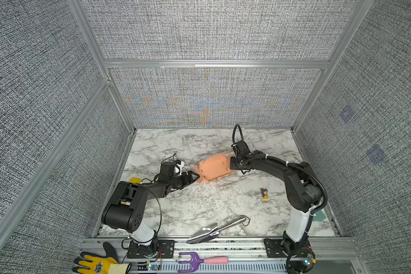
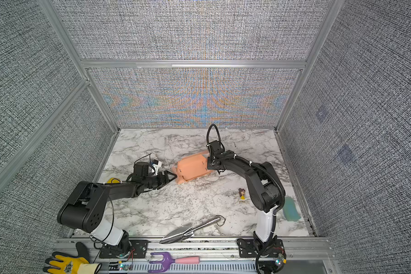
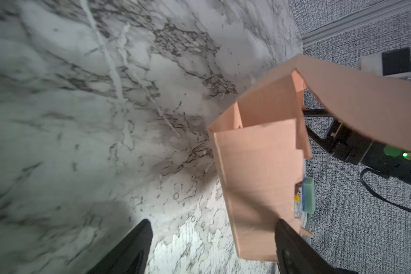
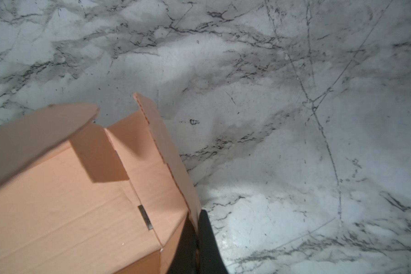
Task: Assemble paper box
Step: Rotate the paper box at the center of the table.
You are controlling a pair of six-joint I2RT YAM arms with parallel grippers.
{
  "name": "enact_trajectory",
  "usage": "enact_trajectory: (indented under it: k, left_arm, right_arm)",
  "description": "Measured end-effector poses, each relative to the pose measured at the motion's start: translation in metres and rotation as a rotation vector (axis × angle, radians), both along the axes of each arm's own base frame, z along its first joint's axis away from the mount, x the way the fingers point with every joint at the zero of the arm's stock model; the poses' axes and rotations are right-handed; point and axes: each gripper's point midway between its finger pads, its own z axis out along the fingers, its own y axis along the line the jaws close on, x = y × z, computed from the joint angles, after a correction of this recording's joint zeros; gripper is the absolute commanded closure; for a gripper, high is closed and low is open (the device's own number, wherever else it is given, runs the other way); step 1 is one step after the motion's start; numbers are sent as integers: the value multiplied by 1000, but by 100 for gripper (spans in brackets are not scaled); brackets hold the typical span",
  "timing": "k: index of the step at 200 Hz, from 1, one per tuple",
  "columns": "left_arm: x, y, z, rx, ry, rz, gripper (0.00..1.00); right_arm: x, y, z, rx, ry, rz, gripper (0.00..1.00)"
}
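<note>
The right jaws are pinching a flap of the half-folded paper box (image 1: 214,169) near the middle of the counter (image 1: 199,208). The left jaws are standing spread apart at its other end

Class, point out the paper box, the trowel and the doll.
paper box (image 1: 214,169): in a top view, broad upper panel
trowel (image 1: 208,232): in a top view, shiny blade
doll (image 1: 265,196): in a top view, yellow dress

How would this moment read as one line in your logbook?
right gripper: shut on a flap of the paper box | left gripper: open, at box's opposite end | box: part-folded, flaps loose
</note>
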Motion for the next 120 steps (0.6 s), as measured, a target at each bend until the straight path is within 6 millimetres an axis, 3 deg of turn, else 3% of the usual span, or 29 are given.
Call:
enact_trajectory:
  k: [69, 120]
  left_arm:
    - [6, -20, 34, -167, -93, -42, 37]
    - [3, -29, 49, -299, -96, -53, 38]
  right_arm:
    - [-1, 2, -2, 2, 3, 5, 100]
    - [-3, 5, -8, -1, 17, 8, 100]
